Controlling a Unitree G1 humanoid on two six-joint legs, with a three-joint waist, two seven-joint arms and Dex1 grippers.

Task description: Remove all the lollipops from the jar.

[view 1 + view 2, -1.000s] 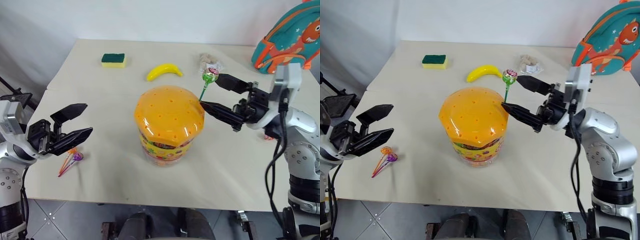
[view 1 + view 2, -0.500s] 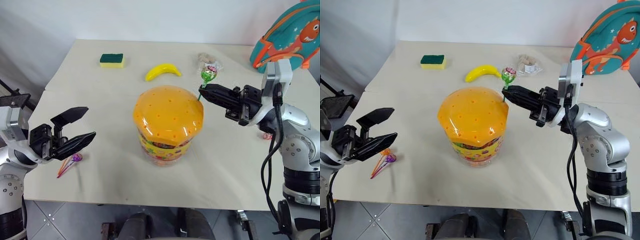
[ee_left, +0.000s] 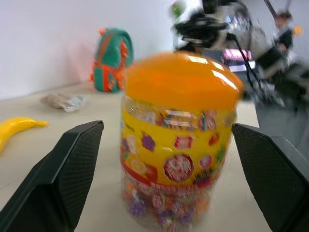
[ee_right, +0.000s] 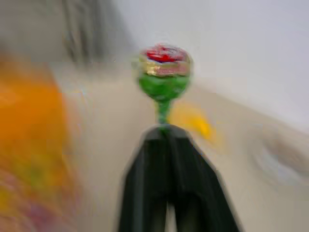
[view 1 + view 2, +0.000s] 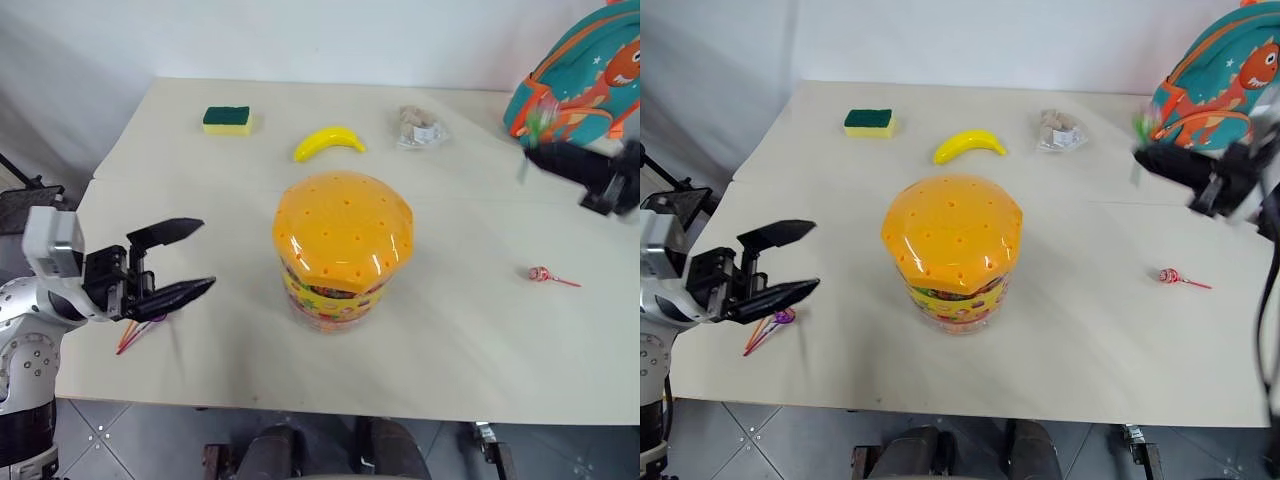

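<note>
right claw point(image 4: 164, 133): pinched shut on green lollipop point(image 4: 163, 72) stick, candy on top, far right of jar point(image 5: 342, 250) | left claw point(image 5: 185, 262): wide open, holding nothing, left of jar

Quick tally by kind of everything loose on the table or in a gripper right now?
Lollipops: 4 – green one in the right gripper, red one on the table, purple one and orange one near the left gripper
Jar: 1
Banana: 1
Sponge: 1
Snack bag: 1
Backpack: 1
Total: 9

jar point(image 5: 952, 250) mid-table, red lollipop point(image 5: 1169, 276) right
</note>
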